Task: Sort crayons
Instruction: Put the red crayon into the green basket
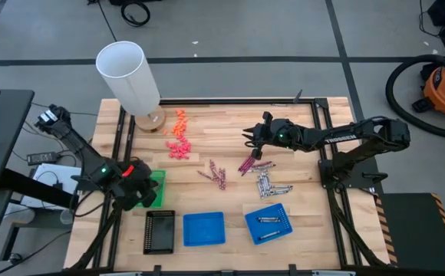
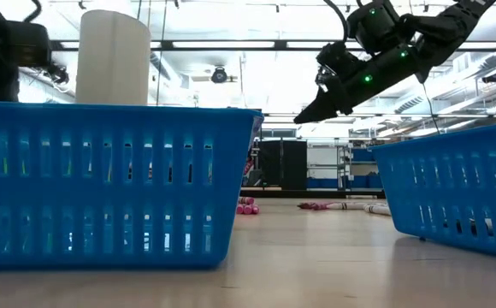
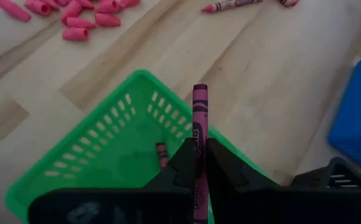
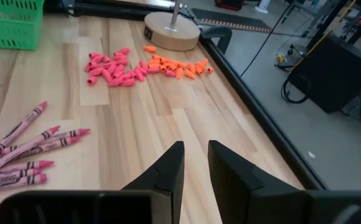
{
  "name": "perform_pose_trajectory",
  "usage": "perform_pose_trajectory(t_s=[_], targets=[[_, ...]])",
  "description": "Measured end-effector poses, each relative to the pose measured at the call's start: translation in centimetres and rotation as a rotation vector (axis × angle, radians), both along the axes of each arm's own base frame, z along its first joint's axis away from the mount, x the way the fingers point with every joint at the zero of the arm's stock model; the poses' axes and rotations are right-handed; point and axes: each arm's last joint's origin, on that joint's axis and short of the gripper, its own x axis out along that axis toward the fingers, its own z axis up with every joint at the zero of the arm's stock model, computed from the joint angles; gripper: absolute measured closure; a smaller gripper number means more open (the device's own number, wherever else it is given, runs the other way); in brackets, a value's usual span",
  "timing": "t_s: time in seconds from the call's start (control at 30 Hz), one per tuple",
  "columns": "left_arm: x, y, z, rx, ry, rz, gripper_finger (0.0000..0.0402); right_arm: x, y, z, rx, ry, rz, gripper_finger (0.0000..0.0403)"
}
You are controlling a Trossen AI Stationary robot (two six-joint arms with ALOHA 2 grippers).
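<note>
Magenta was the colour of the crayon [image 3: 200, 143] we found clamped between the fingers of the left gripper [image 3: 197, 163], standing upright in the wrist view, its tip just above the rim of the green basket [image 3: 106, 134]. One short brownish-red crayon [image 3: 161, 154] lay inside that basket. From above we placed the left gripper [image 1: 134, 182] at the table's left edge, over the same green basket [image 1: 158, 184].

We found the right gripper [image 1: 249, 136] raised above the middle of the wooden table [image 1: 230, 115], its fingers [image 4: 169, 165] parted with a narrow gap and nothing between them. The low view confirmed it well clear of the surface [image 2: 310, 111].

We noted a cluster of magenta crayons [image 1: 251, 164] just below the right gripper, a looser group of brownish-red crayons [image 1: 216, 175] to its left, and silvery grey crayons [image 1: 268, 186] near the right blue tray [image 1: 268, 223], which held a few grey sticks. A second blue tray [image 1: 204, 228] and a black tray [image 1: 159, 231] stood along the near edge. Pink and orange caps [image 1: 179, 138] lay scattered beside the base of a white cylinder [image 1: 129, 75].
</note>
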Motion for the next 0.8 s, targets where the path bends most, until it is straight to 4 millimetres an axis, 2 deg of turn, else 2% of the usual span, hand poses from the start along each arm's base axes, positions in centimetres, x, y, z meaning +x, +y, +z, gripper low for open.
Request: perform_pose_trajectory(t_s=[0.27, 0.8], targets=[[-1.1, -0.3, -0.2, -0.019, 0.027, 0.022, 0.0381, 0.0, 0.0, 0.0, 0.038, -0.02, -0.018, 0.032], [0.0, -1.7, -2.8, 0.081, 0.153, 0.106, 0.0381, 0.2, 0.1, 0.4, 0.1, -0.091, -0.047, 0.032]])
